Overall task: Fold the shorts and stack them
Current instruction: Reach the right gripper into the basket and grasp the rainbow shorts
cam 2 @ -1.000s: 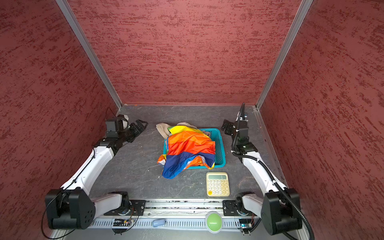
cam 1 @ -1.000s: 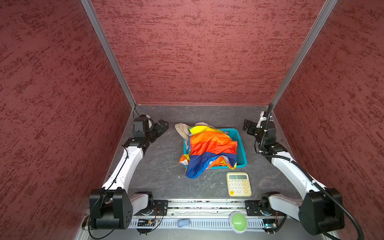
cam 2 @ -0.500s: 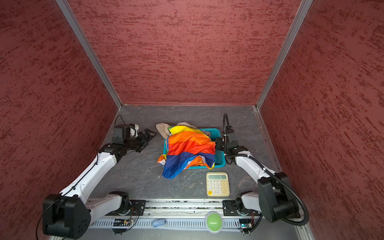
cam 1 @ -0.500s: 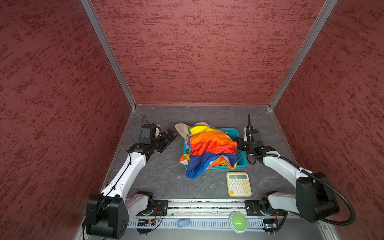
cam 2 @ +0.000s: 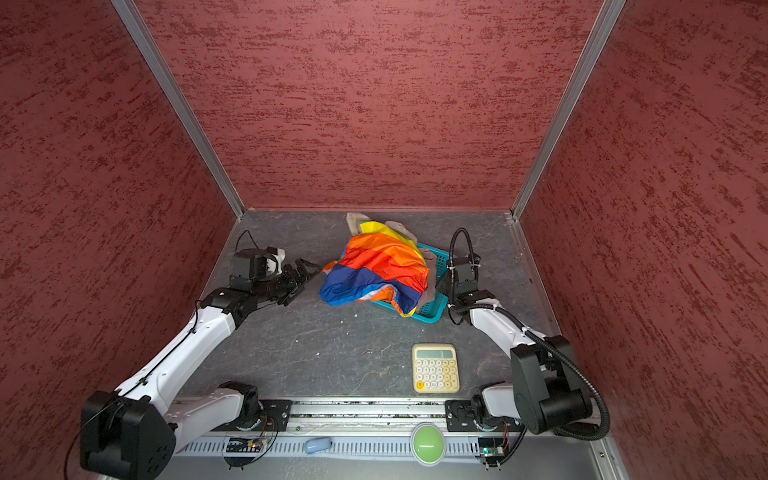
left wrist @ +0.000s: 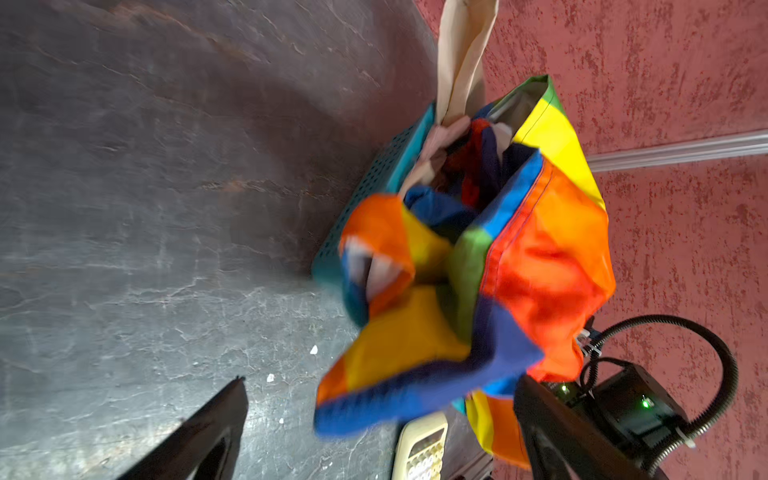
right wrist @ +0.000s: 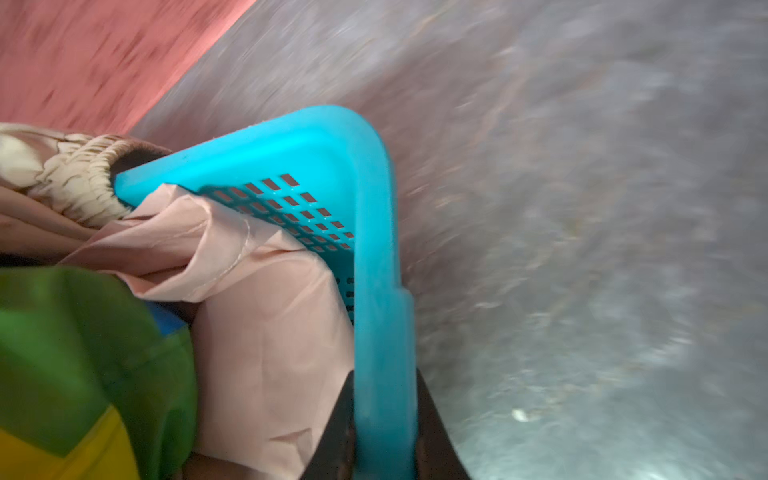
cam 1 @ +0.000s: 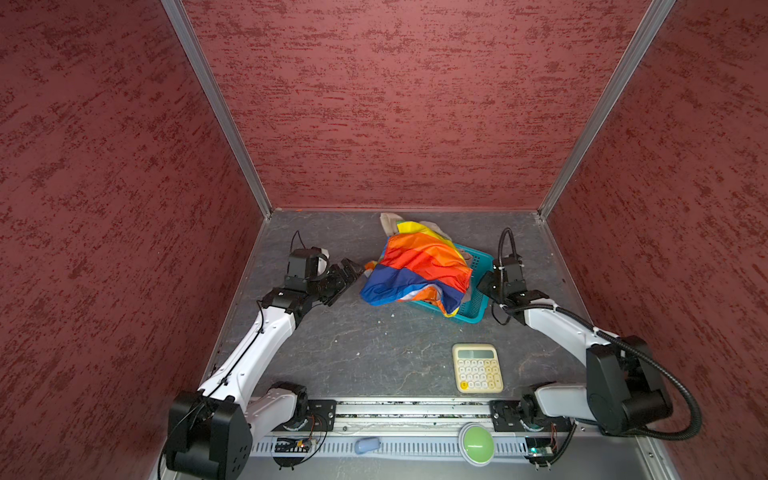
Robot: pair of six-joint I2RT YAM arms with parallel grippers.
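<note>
The rainbow shorts (cam 1: 419, 266) (cam 2: 382, 266) lie heaped over the teal basket (cam 1: 473, 309) (cam 2: 432, 313) and spill onto the floor at its left. In the right wrist view, dusty pink shorts (right wrist: 270, 324) fill the basket beside a beige gathered waistband (right wrist: 79, 183). A beige leg (cam 1: 388, 220) pokes out behind the heap. My right gripper (right wrist: 384, 382) (cam 1: 484, 286) is shut on the basket's rim (right wrist: 382, 291). My left gripper (cam 1: 355, 268) (left wrist: 380, 378) is open, with its fingertips just left of the rainbow shorts' blue edge (left wrist: 415, 399) and nothing held.
A cream calculator (cam 1: 477, 368) (cam 2: 435, 368) lies on the dark floor in front of the basket. A green round button (cam 1: 476, 441) sits on the front rail. Red walls close in the back and both sides.
My right gripper reached the basket's right side and closed on its rim; the basket has turned and shifted. My left gripper moved in toward the rainbow shorts, still open.
</note>
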